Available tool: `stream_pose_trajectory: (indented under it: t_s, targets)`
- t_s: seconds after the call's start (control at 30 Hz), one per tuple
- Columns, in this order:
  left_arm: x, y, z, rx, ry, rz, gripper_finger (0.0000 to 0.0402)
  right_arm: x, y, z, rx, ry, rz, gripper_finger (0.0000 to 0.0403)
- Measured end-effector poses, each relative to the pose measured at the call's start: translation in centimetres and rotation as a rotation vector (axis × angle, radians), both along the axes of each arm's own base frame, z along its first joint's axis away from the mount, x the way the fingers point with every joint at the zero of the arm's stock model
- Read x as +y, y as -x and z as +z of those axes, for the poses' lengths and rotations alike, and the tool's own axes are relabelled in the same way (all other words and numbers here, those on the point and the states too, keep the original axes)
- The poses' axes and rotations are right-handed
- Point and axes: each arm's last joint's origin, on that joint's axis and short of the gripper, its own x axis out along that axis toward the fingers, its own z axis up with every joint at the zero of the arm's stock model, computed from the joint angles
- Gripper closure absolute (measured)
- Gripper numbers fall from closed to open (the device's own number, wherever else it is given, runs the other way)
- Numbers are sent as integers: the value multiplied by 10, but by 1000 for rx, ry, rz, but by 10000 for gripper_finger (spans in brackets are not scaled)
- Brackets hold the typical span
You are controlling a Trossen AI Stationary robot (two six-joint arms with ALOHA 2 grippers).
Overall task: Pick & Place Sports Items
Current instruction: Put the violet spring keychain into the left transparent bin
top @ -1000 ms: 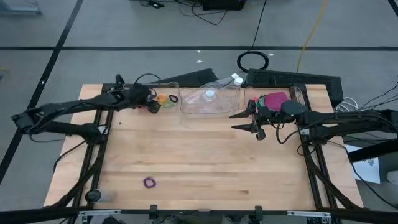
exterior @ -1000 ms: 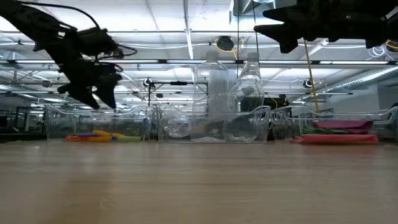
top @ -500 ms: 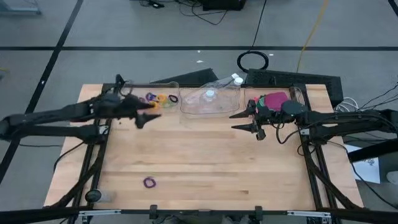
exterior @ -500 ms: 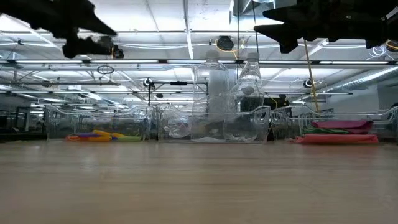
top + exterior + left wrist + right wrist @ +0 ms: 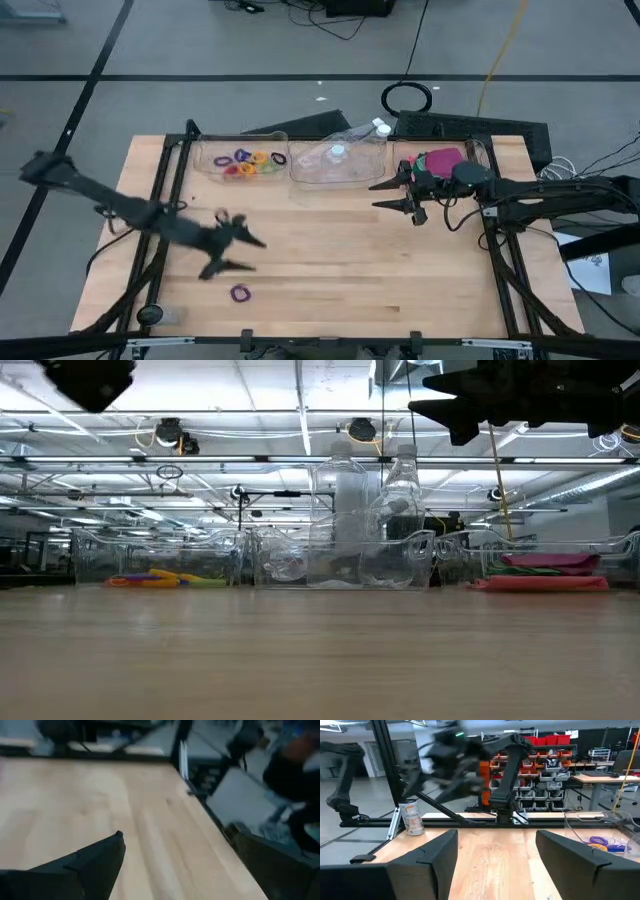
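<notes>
One purple ring (image 5: 240,293) lay on the desk (image 5: 330,250) just below the open, empty left gripper (image 5: 245,254); the right gripper (image 5: 390,195) hovered open beside the pink piece (image 5: 443,158).

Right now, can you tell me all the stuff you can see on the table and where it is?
Loose elastic ring: one, purple, near front edge, left of middle.
Rings in tray: several, purple, orange, yellow, red, back left clear tray.
Bottles: two, clear, middle clear tray at back.
Flat soft pieces: pink and green visible, back right tray.
Table: one, light wood.
Left gripper: open, above the loose ring.
Right gripper: open, waiting by the right tray.
</notes>
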Motion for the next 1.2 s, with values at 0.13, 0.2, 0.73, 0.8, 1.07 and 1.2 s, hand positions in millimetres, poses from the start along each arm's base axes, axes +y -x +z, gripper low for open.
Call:
stream_pose_trajectory:
  t_s: [0.13,0.2,0.73,0.8,1.07,1.2]
  targets:
    - [-36,-8,-31,148,4,-4,82,0,0,0,4,0,0,206]
    - [-48,-10,-47,240,30,2,82,0,0,-1,7,-1,0,206]
    - [-71,-4,-142,960,25,67,122,0,0,-1,9,-20,0,206]
    - [-71,-3,-144,962,6,60,137,0,0,-1,9,-20,0,206]
    - [-69,-4,-146,939,-28,84,203,0,0,-1,10,-20,-1,206]
    - [-69,-4,-147,926,-39,102,233,0,0,-1,10,-20,-1,206]
